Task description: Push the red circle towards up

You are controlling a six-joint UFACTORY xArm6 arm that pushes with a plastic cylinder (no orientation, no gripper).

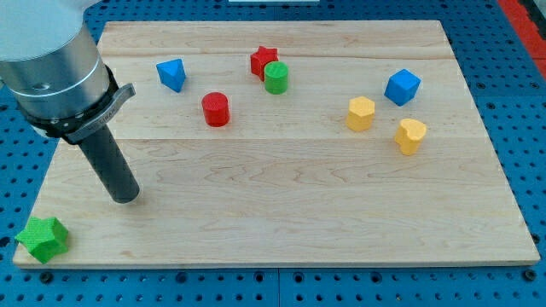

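The red circle [216, 109] stands on the wooden board in the upper left-centre of the view. My tip [126, 198] rests on the board well to the lower left of the red circle, apart from every block. The dark rod rises from the tip toward the view's upper left, where the arm's grey body fills the corner.
A blue block [172, 74] lies up-left of the red circle. A red star [264, 60] touches a green circle [275, 78] up-right of it. Two yellow blocks [361, 112] [410, 135] and a blue block [402, 86] lie at the right. A green star [43, 237] sits at the board's bottom-left corner.
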